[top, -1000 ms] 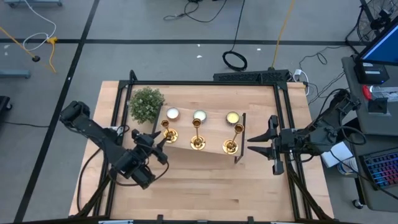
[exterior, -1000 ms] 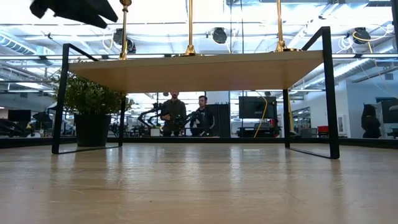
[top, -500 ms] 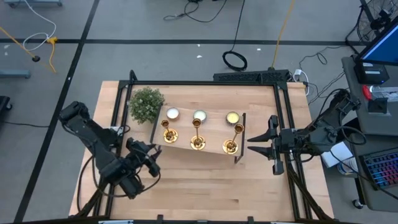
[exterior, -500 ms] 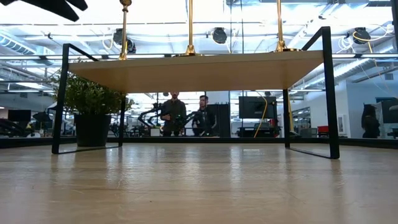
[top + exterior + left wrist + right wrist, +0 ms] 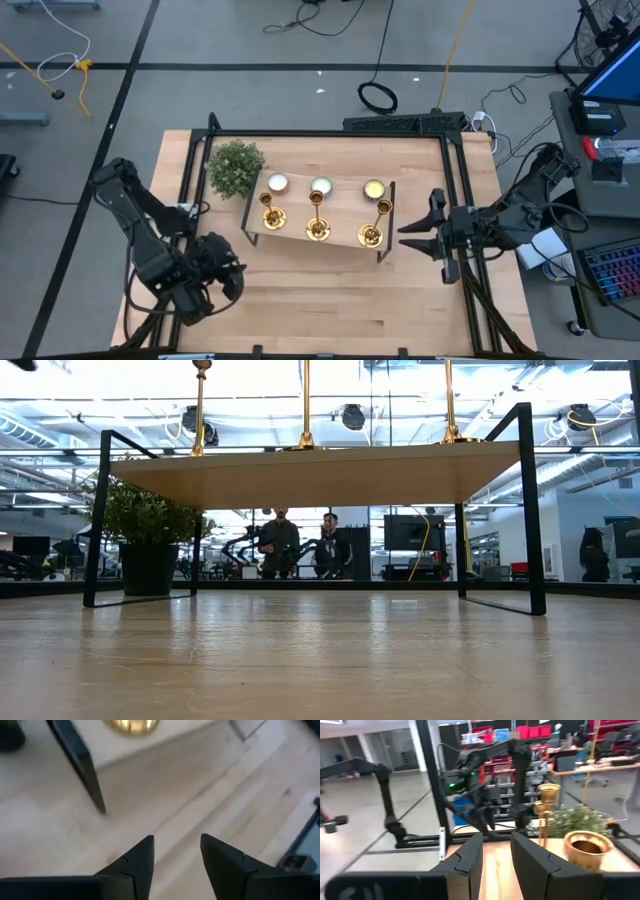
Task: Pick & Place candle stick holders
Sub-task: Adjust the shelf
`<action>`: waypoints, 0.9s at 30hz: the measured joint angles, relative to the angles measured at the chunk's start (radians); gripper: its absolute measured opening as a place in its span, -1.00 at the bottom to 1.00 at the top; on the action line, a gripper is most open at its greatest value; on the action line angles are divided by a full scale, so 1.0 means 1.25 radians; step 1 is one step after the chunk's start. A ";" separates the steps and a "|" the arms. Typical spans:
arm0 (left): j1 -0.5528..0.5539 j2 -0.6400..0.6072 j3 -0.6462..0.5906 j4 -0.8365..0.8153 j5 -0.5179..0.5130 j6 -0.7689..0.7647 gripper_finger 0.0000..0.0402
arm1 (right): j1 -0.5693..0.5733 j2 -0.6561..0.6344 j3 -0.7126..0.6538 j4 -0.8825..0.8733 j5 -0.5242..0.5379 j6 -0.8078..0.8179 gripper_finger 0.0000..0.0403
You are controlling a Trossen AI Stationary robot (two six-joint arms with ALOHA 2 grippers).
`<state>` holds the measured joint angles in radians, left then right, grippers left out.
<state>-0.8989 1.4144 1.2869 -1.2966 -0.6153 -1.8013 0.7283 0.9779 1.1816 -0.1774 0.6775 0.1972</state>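
Left pincer (image 5: 176, 851) empty, candle stick holder (image 5: 131, 725) cropped.

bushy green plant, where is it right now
In the high view the bushy green potted plant sits on the wooden table toward its far left, just off the left end of the low wooden shelf, nearest the leftmost round pale tealight.

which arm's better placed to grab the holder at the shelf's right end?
Right. The right gripper sits open and empty beside the shelf, facing the right-end candle stick holder. The left gripper is off the shelf's opposite corner, empty.
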 joint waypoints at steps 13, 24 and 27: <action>-0.002 -0.002 0.000 -0.129 0.179 -0.162 -0.88 | 0.007 0.005 -0.131 0.045 -0.141 0.252 -0.53; -0.030 0.000 0.000 -0.198 0.116 -0.222 -0.97 | 0.101 0.143 -0.306 0.486 -0.001 0.300 -0.96; -0.043 0.000 0.000 -0.198 0.086 -0.241 -0.98 | 0.112 0.174 -0.304 0.529 0.024 0.278 -0.96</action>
<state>-0.9522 1.4143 1.2865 -1.5440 -0.5079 -2.1027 0.8686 1.1958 0.8021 0.4842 0.7076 0.5442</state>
